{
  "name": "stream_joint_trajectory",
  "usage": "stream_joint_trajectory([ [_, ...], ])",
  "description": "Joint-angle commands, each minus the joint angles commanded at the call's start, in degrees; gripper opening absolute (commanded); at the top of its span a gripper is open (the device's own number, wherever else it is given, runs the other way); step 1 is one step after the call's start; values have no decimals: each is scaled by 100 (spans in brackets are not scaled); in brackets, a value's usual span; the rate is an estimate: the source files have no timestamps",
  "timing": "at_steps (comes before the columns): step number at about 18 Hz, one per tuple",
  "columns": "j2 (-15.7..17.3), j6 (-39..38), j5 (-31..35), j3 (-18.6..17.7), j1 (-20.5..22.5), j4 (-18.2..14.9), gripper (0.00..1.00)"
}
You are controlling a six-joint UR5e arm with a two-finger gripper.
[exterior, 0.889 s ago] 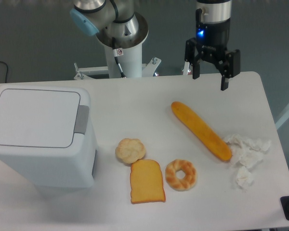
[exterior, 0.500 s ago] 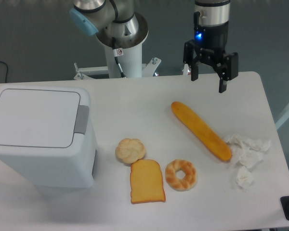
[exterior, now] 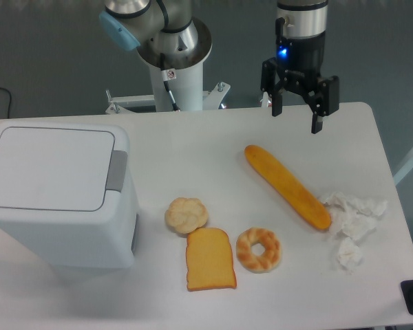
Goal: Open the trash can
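The trash can (exterior: 58, 196) is a big white box at the table's left side, its flat lid (exterior: 48, 167) lying shut. A grey push tab (exterior: 116, 170) runs along the lid's right edge. My gripper (exterior: 297, 119) hangs open and empty over the far right part of the table, well away from the trash can, with a blue light glowing on its wrist.
A long baguette (exterior: 287, 185) lies diagonally below the gripper. A round bun (exterior: 186, 214), a toast slice (exterior: 210, 259) and a ring-shaped pastry (exterior: 259, 249) sit right of the bin. Crumpled white paper (exterior: 351, 220) lies near the right edge. The robot base (exterior: 173, 55) stands behind the table.
The gripper has barely moved. Nothing else has moved.
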Motion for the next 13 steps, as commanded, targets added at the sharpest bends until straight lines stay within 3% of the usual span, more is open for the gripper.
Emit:
stream_joint_trajectory([
  [8, -26, -344, -17, 44, -71, -9, 100],
  [13, -193, -791, -9, 193, -352, -9, 100],
])
